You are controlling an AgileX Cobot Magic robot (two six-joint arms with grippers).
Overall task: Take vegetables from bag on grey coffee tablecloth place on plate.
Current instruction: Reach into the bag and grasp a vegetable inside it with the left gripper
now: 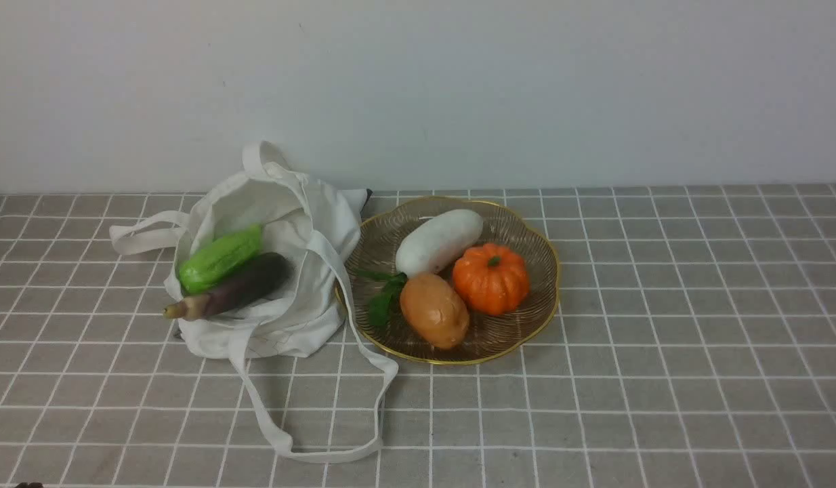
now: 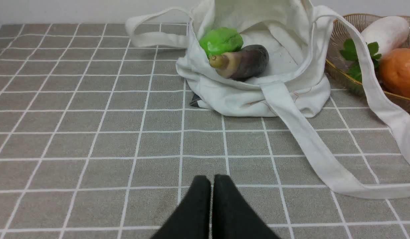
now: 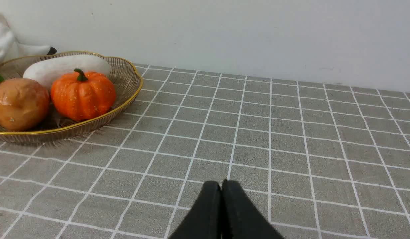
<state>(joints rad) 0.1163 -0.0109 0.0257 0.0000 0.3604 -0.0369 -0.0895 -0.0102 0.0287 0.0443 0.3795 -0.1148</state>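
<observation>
Black fingers of the left gripper (image 2: pixel 211 178) were pressed together with nothing between them, low over the grey tablecloth (image 2: pixel 92 142) on the near left. The right gripper (image 3: pixel 221 184), on the near right, was closed in the same way and also held nothing. Farther in, a long strap (image 1: pixel 330 455) of the bag (image 1: pixel 303 224) lay in a loop on the cloth. The bag itself was slumped open, left of centre. In its mouth lay the purple eggplant (image 1: pixel 245 285), and the green gourd (image 1: pixel 221 257) was touching it on the far side. Just right of the bag stood the plate (image 1: pixel 526 329) with a potato (image 1: pixel 434 310), a pumpkin (image 1: pixel 491 278), a white radish (image 1: pixel 438 240) and some green leaves (image 1: pixel 385 298). Behind everything was a pale wall (image 1: pixel 458 88).
</observation>
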